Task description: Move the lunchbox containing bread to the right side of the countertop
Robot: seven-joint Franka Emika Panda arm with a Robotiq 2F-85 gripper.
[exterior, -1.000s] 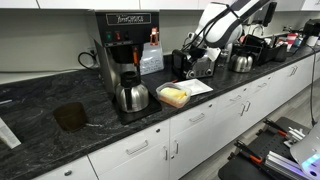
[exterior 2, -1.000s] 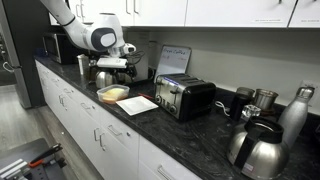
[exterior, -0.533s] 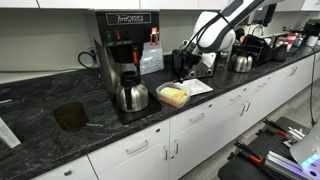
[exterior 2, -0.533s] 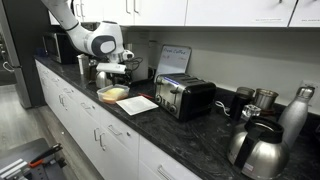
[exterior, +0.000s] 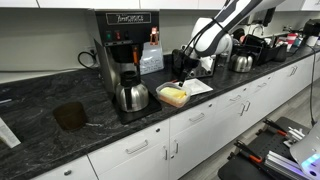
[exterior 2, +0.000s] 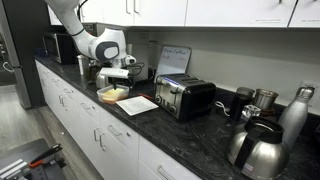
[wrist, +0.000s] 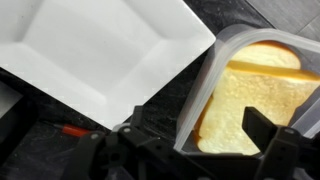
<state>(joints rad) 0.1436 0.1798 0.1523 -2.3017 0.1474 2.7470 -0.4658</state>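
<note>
One gripper, seemingly spread, hovers over lunchbox.

Clear lunchbox (pale yellow bread inside) sits flat on the dark speckled countertop

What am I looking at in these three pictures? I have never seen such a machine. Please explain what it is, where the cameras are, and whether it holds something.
The machine is a white robot arm with a two-finger gripper at its end. Two pictures come from cameras standing in the room, which look at the dark countertop from different places. The third comes from a camera on the arm's wrist, looking down past the fingers. On the countertop are a clear lunchbox with bread inside, a square white plate beside it, a coffee machine and a toaster. The gripper is open above the lunchbox and holds nothing.
</note>
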